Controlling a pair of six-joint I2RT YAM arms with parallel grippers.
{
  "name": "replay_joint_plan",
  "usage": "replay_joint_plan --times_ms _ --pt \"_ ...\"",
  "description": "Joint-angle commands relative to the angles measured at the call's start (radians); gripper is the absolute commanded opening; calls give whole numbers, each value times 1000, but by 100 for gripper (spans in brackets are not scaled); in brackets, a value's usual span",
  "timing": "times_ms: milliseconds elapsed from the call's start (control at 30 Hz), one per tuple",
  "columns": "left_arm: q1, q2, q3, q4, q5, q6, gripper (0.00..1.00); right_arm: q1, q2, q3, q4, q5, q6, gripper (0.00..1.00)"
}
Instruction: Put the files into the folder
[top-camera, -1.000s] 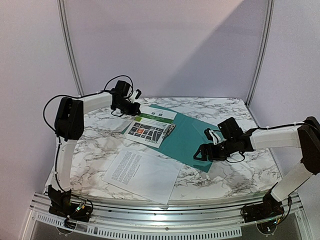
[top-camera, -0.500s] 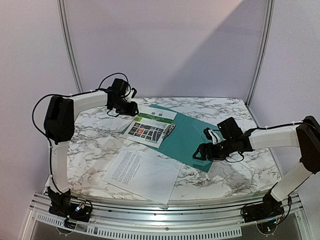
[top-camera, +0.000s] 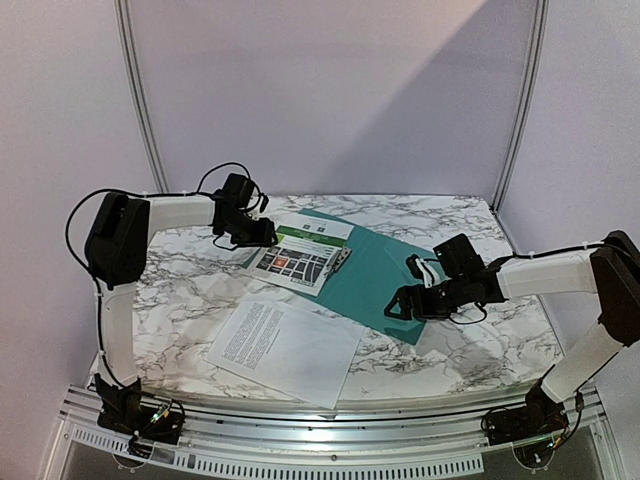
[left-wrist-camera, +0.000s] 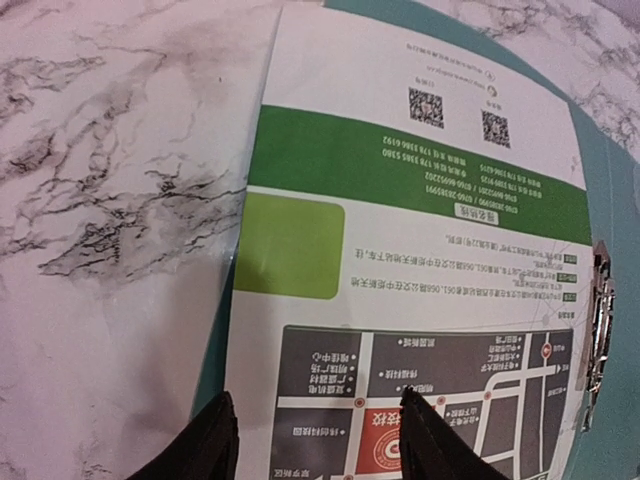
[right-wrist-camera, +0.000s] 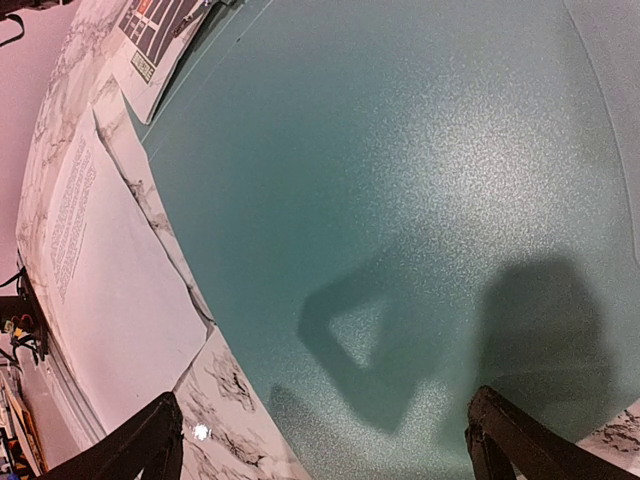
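Observation:
The teal folder (top-camera: 385, 270) lies open on the marble table, its metal clip (left-wrist-camera: 598, 320) along the spine. One of the files, the sheet with the green header and map (top-camera: 305, 252), rests on the folder's left half. My left gripper (top-camera: 255, 232) hovers at that sheet's left edge, open, with its fingers (left-wrist-camera: 430, 440) apart above the map (left-wrist-camera: 400, 230) and nothing between them. The other file, a white text sheet (top-camera: 285, 350), lies on the table nearer the front. My right gripper (top-camera: 400, 305) stands wide open over the folder's near corner (right-wrist-camera: 400, 150), holding nothing.
The white text sheet (right-wrist-camera: 110, 270) sits just left of the folder's near edge. A metal rail (top-camera: 330, 425) runs along the table's front, and purple walls close in the back and sides.
My left gripper has opened and has shifted a little left and toward the front. The right arm has barely moved.

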Motion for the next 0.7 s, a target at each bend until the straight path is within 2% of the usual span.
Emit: replay_joint_plan --times_ms 0,400,667 --pt "-9 23 -19 55 2 -20 57 -5 9 -21 -29 -2 -3 99" --pt "-9 64 -26 85 9 -28 66 -5 13 -24 -28 -2 -3 99" --pt "-7 83 -20 102 26 -29 67 -4 14 -26 -28 -1 -2 99"
